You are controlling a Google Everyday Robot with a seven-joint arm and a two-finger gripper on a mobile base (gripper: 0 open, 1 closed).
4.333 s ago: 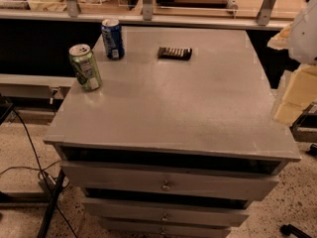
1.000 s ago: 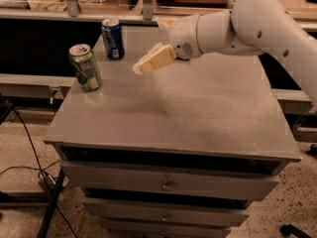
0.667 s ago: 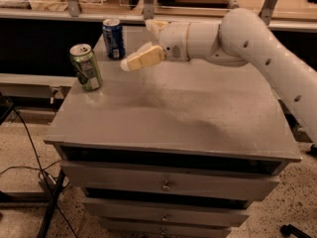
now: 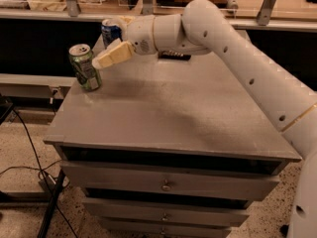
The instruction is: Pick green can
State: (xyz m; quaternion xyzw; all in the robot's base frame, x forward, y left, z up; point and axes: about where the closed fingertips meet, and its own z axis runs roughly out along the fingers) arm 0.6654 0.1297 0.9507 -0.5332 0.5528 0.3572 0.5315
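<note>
The green can (image 4: 85,67) stands upright at the left edge of the grey cabinet top (image 4: 168,113), with a silver top and pull tab. My gripper (image 4: 100,61) reaches in from the right on the white arm (image 4: 233,43). Its cream tip is just right of the can's upper half, very close to it or touching; I cannot tell which. The gripper holds nothing that I can see.
A dark blue can (image 4: 111,30) stands behind the gripper at the back left, partly hidden by the wrist. A flat dark object (image 4: 174,56) lies under the arm at the back. Drawers (image 4: 166,185) are below. Cables (image 4: 34,167) lie on the floor at left.
The arm has swung in from the right and moved left across the top. The gripper tip has gone from mid-table to right beside the green can. Both cans have stayed put.
</note>
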